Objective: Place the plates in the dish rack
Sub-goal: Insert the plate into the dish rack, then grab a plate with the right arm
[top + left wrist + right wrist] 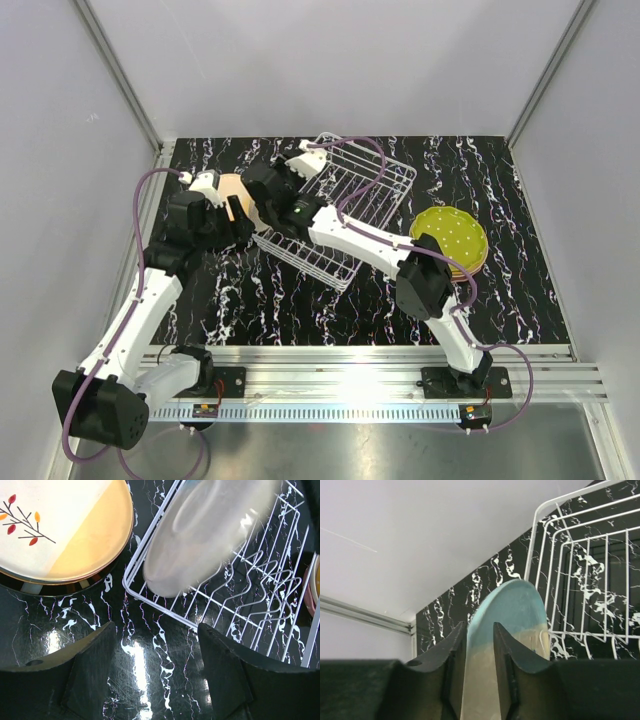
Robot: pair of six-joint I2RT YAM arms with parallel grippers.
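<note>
The dish rack (372, 188) sits askew in the middle of the black marbled desk (300, 310). The right arm reaches across it, and the right gripper (479, 627) pinches the rim of the cream-blue plate (510, 607). A finger lies close on each face, though I cannot tell how firm the hold is. From the left wrist view this plate (200, 535) leans tilted, with its lower edge inside the near left corner of the rack (260, 597), pale underside showing.

The left gripper (155, 630) hovers high over bare desk just in front of that corner. Its fingers (95, 650) are spread wide with nothing between them.

Just left of the rack lies the peach plate (75, 535), face up, its dark sprig with red and orange leaves plain to see. A dark rim shows beneath it.

On the rack's right side, apart from it, the yellow-green plate (452, 235) tops a stack of plates, partly hidden by the right arm's elbow.
</note>
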